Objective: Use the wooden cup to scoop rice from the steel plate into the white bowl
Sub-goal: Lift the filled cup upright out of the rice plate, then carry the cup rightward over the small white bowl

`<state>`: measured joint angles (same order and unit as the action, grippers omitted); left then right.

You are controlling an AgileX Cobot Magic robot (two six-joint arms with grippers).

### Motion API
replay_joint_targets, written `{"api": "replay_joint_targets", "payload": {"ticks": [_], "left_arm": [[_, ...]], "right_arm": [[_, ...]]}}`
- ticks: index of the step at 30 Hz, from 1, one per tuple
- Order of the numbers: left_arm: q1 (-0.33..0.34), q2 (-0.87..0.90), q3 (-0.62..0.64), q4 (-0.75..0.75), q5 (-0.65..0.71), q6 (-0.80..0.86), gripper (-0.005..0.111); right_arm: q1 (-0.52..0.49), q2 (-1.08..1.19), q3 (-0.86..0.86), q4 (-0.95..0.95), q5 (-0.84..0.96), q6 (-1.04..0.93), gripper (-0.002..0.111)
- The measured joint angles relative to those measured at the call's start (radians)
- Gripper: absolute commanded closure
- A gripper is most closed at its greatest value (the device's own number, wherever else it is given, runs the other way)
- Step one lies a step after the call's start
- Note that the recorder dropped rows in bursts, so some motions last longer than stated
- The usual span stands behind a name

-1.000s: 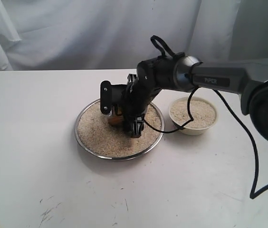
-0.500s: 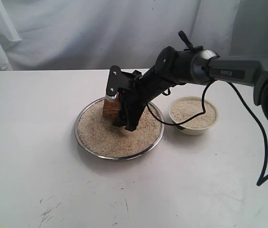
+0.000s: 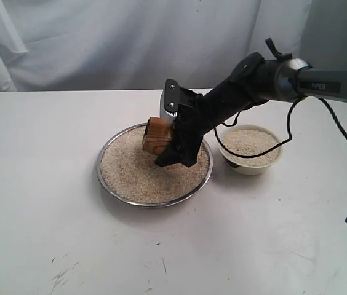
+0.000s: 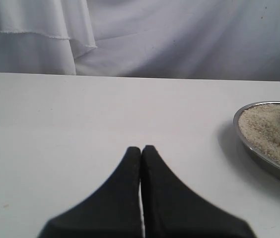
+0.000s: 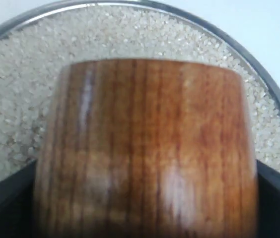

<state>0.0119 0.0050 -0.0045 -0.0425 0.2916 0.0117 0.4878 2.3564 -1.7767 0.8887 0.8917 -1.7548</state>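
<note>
- Exterior view: we record bright, diffuse light; soft shadow off the steel plate toward 6 o'clock.
- Left wrist view: we find the left gripper blurred.
- Right wrist view: we note the wooden cup soft-focused, with pale glare streaks.

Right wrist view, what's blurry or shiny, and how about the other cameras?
Right wrist view: the wooden cup is slightly soft with pale glare streaks, the rice behind sharper. Left wrist view: the left gripper blurs toward the lens. Exterior view: even light, soft shadow beside the steel plate.
</note>
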Motion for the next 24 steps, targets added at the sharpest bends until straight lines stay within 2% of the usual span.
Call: {"api": "replay_joint_targets", "payload": {"ticks": [8, 16, 24], "left_arm": [[0.0, 0.0, 0.0, 0.0, 0.0, 0.0, 0.107], [0.0, 0.0, 0.0, 0.0, 0.0, 0.0, 0.107], [0.0, 0.0, 0.0, 0.0, 0.0, 0.0, 0.107]], "right_arm": [[-0.071, -0.048, 0.0, 0.093, 0.114, -0.051, 0.108], [-0.154, -0.136, 0.0, 0.093, 0.231, -0.059, 0.108], [-0.232, -0.215, 0.028, 0.014, 0.255, -0.055, 0.108]]}}
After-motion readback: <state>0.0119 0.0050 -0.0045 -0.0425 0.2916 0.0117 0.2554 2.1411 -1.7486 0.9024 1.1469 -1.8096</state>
